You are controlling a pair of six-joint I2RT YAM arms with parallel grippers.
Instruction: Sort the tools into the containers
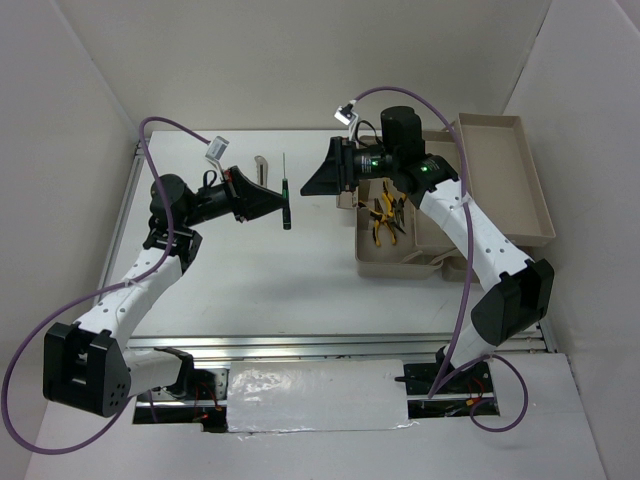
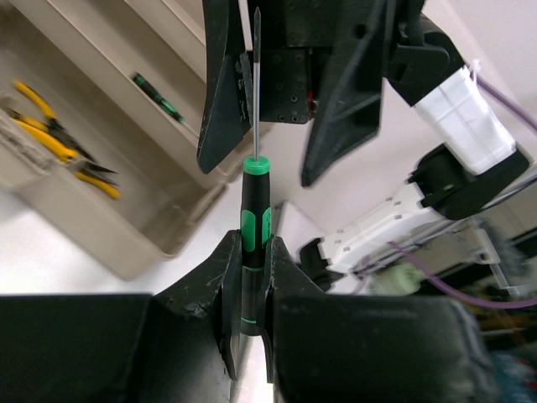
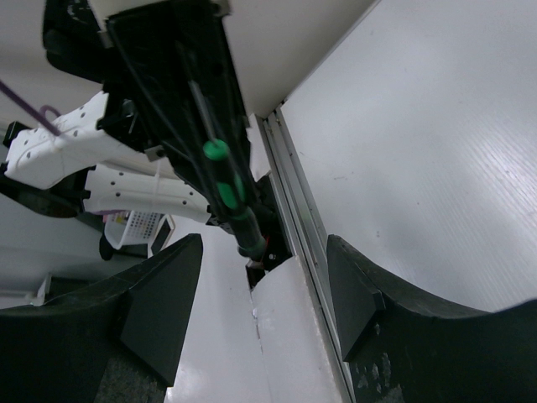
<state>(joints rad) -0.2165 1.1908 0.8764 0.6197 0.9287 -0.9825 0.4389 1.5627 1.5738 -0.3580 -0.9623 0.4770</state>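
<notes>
Above the worktop (image 1: 300, 290), my left claw (image 2: 252, 285) clenches the screwdriver (image 2: 254, 210) by its handle, shaft free, facing my released right claw (image 3: 264, 243) just beside.

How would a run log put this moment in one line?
left fingers shut on screwdriver | right fingers open, empty | pliers in toolbox | screwdriver not yet sorted

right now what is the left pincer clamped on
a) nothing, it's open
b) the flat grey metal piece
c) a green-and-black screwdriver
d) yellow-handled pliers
C: in the left wrist view the left pincer is shut on the handle of the screwdriver, whose shaft points away from it, while the yellow pliers lie in the toolbox.
</notes>
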